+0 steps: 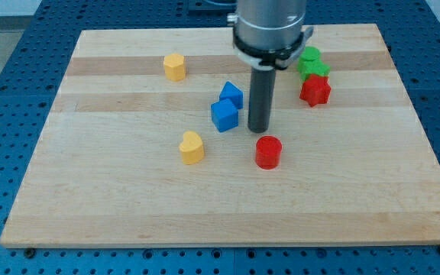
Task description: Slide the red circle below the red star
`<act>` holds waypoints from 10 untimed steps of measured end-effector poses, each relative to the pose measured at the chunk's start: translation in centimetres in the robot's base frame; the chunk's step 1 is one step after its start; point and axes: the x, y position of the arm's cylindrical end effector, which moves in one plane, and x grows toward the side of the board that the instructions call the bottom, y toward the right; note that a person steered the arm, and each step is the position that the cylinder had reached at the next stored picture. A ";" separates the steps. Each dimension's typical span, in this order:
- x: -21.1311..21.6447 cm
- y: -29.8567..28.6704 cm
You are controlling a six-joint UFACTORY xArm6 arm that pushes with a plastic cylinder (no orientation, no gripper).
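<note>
My tip is resting on the wooden board; being a plain dark rod with no jaws, it is neither opening nor clenching and is grasping nothing, and it is standing apart from every block. The red circle is sitting just below my tip, slightly toward the view's right, close but with a sliver of board showing between them. The red star is lying up and to the view's right of my tip, well apart from the circle. Two green blocks, shapes hard to make out, are sitting right above the star, touching or nearly touching it. Just to the view's left of my tip, two blue blocks are standing together: a blue cube and another blue block behind it. A yellow heart-like block is lying further left and lower, and a yellow block is sitting far up-left. No readable writing is showing.
</note>
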 end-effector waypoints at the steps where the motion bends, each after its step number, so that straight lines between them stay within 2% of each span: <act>1: 0.6 -2.9; 3: 5.6 -4.3; 4: 6.8 -4.0; 10: 5.0 5.1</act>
